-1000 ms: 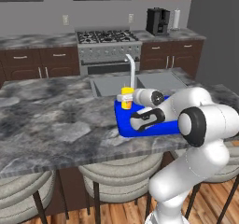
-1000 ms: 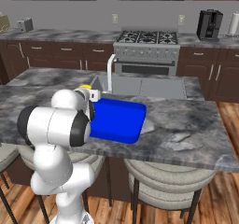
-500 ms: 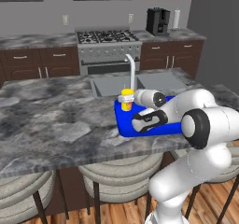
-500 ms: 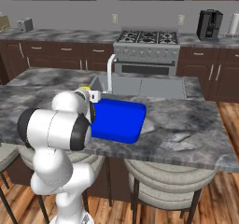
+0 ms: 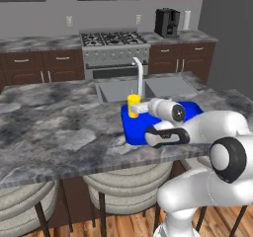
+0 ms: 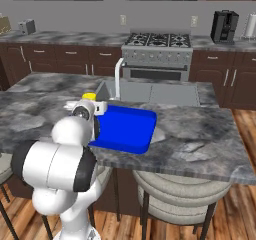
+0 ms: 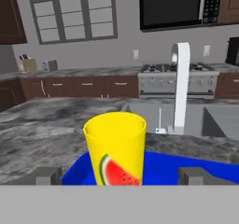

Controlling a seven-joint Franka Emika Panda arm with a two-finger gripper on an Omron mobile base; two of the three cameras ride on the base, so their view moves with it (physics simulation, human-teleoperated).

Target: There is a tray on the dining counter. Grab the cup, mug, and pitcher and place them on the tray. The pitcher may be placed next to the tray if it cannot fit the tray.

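Cup [image 7: 115, 146] on the blue tray [image 5: 132, 132], just let go

The yellow watermelon cup stands upright at the tray's corner nearest the faucet [image 5: 140, 75] on the dining counter [image 5: 54, 127]. The gripper [image 7: 119, 175] now stands wide open around it, holding nothing, where a second ago it was narrower. Pulling back crookedly, I reckon, a finger [image 7: 46, 175] could clip the cup and tip it.

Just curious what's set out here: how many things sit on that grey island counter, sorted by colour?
Yellow: 1, the cup
Blue: 1, the tray it stands on
White: 1, the faucet at the sink
Total: 3
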